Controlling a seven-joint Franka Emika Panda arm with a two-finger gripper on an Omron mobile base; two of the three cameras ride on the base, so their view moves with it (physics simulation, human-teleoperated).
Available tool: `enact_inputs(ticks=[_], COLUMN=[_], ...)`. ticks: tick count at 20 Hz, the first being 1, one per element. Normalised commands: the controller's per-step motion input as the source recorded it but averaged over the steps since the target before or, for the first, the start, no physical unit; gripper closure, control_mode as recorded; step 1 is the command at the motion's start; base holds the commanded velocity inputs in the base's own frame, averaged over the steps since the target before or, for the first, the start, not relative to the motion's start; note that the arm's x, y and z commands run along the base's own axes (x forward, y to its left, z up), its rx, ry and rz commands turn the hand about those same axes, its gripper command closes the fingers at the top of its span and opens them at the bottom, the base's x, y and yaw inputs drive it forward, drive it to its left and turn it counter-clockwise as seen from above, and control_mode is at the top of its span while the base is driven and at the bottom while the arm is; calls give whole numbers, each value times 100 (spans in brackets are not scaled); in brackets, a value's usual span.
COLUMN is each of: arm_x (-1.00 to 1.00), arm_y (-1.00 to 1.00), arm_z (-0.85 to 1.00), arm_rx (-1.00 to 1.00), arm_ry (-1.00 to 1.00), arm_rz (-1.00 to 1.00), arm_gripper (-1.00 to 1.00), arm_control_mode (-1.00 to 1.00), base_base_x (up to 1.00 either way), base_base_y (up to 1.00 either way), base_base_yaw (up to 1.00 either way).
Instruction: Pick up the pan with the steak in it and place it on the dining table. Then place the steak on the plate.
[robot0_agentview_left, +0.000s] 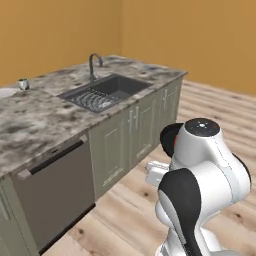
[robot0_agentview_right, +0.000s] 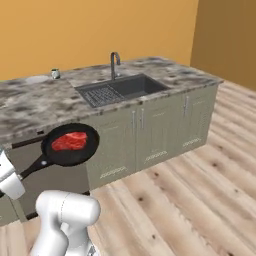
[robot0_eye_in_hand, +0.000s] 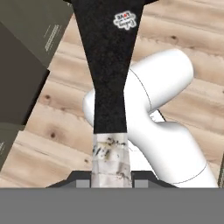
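The black pan (robot0_agentview_right: 70, 146) hangs level in the air in front of the counter's dishwasher panel, and the red steak (robot0_agentview_right: 70, 141) lies in its middle. My gripper (robot0_agentview_right: 18, 176) sits at the left edge of the right base view, shut on the end of the pan's handle (robot0_agentview_right: 31, 168). In the hand view the dark handle (robot0_eye_in_hand: 109, 78) runs up from between my fingertips (robot0_eye_in_hand: 82, 183), over the wooden floor. The pale plate (robot0_agentview_left: 5, 92) lies at the far left of the counter top, also seen as the plate (robot0_agentview_right: 36, 79) from the right. The dining table is out of view.
A marbled counter (robot0_agentview_right: 30, 107) with beige cabinets (robot0_agentview_right: 160, 130) holds a dark sink (robot0_agentview_right: 125, 87), a tap (robot0_agentview_right: 114, 62) and a small mug (robot0_agentview_right: 55, 74) beside the plate. Wooden floor (robot0_agentview_right: 190, 200) spreads to the right. Orange walls stand behind.
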Motion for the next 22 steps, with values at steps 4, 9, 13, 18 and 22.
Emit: enact_inputs(ticks=[4, 9, 13, 18, 22], arm_x=[0, 0, 0, 0, 0], arm_y=[0, 0, 0, 0, 0], arm_z=[0, 0, 0, 0, 0], arm_rx=[0, 0, 0, 0, 0], arm_ry=[0, 0, 0, 0, 0], arm_rz=[0, 0, 0, 0, 0], arm_gripper=[100, 100, 100, 100, 100], arm_control_mode=[100, 100, 100, 100, 100], base_base_x=[0, 0, 0, 0, -2], base_base_y=[0, 0, 0, 0, 0], base_base_yaw=[50, 50, 50, 50, 50])
